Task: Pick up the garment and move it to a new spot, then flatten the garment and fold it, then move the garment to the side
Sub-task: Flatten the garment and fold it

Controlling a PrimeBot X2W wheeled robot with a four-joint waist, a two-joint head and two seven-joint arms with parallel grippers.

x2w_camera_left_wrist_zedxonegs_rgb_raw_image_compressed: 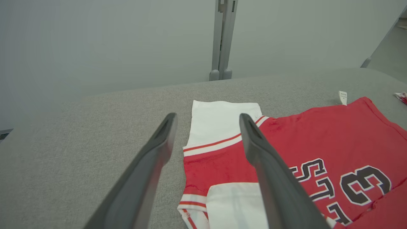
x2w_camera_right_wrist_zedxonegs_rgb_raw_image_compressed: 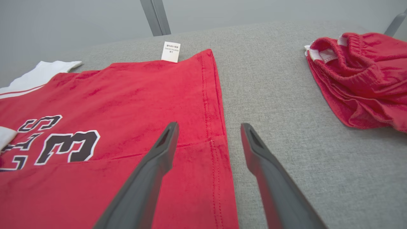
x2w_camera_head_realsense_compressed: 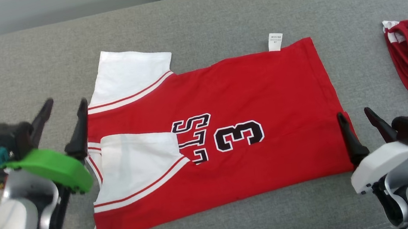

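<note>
The jersey (x2w_camera_head_realsense_compressed: pixel 205 91) lies folded on the grey surface (x2w_camera_head_realsense_compressed: pixel 215 19). The left gripper (x2w_camera_head_realsense_compressed: pixel 66 102) at its left edge and the right gripper (x2w_camera_head_realsense_compressed: pixel 354 112) at its right edge are both spread wide and empty.

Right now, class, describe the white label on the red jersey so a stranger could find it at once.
Start at the wide grey cushion, where a red jersey numbered 3 lies flat. Follow its far edge towards the right corner: the label sticks out there onto the grey. Unlike the white sleeves at the jersey's left end, it is a tiny printed tag.

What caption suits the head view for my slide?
Folding a red jersey: left pincer and right pincer open at its opposite ends.
</note>
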